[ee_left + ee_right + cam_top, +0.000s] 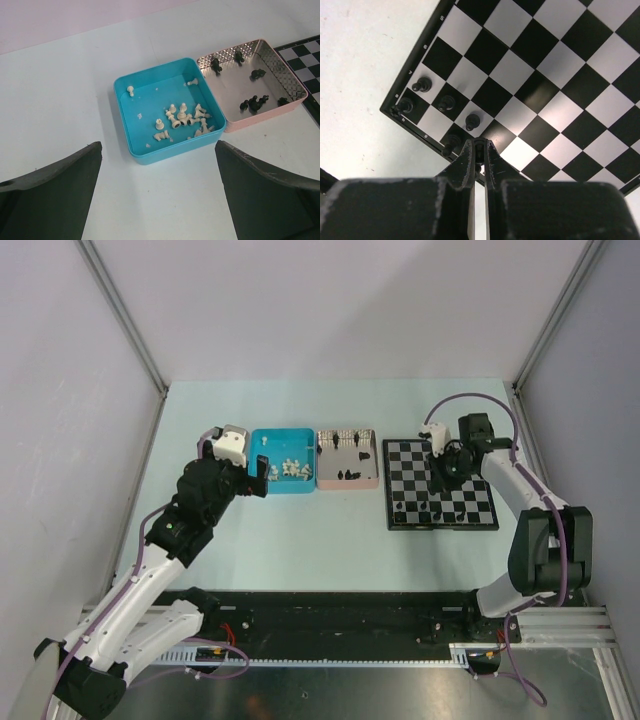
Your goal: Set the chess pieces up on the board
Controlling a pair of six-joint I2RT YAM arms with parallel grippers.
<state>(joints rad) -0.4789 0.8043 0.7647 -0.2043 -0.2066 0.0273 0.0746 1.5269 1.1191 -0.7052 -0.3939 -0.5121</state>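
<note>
The board lies at the right; it also fills the right wrist view. Several black chess pieces stand in its corner squares. My right gripper hovers low over the board and is shut on a small black piece beside that group, near the board's edge. My left gripper is open and empty by the blue tray; in the left wrist view its fingers frame bare table just short of the tray. White pieces lie heaped in the blue tray.
A pink tray with several black pieces sits between the blue tray and the board. Both trays touch side by side. Grey walls close in the table at the back and both sides.
</note>
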